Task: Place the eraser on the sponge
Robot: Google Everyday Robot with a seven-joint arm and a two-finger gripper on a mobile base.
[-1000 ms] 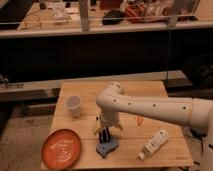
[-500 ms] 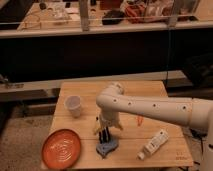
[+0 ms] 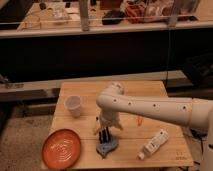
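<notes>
The gripper (image 3: 104, 136) hangs just over the blue sponge (image 3: 107, 148) — its hold I cannot tell — and the eraser, likely light and rubbery, suits pinching across its narrow sides.

The table (image 3: 165, 100) is pale, matt wood. The arm (image 3: 150, 107) has a smooth white plastic shell. Its dark, matt gripper (image 3: 104, 135) sits just above the blue, soft-looking sponge (image 3: 107, 148). The orange plate (image 3: 61, 148) appears glossy and ridged; the white tube (image 3: 153, 144) is smooth plastic.
</notes>
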